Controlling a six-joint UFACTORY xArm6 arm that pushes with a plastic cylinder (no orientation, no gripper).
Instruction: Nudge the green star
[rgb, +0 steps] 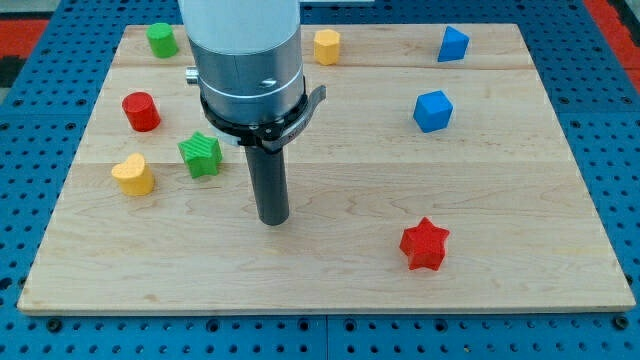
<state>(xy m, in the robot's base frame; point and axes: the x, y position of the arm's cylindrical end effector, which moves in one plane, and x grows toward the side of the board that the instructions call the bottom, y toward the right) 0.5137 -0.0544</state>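
The green star (201, 154) lies on the wooden board (330, 270) at the left of the middle. My tip (273, 220) rests on the board to the right of the star and a little lower in the view, apart from it by a clear gap. The arm's grey body hides the board above the rod.
A yellow heart (133, 174) lies left of the star, a red cylinder (141, 111) above-left of it. A green cylinder (162, 40) and a yellow hexagon (327, 46) sit at the top. Two blue blocks (453, 44) (433, 111) are at the upper right. A red star (424, 244) lies lower right.
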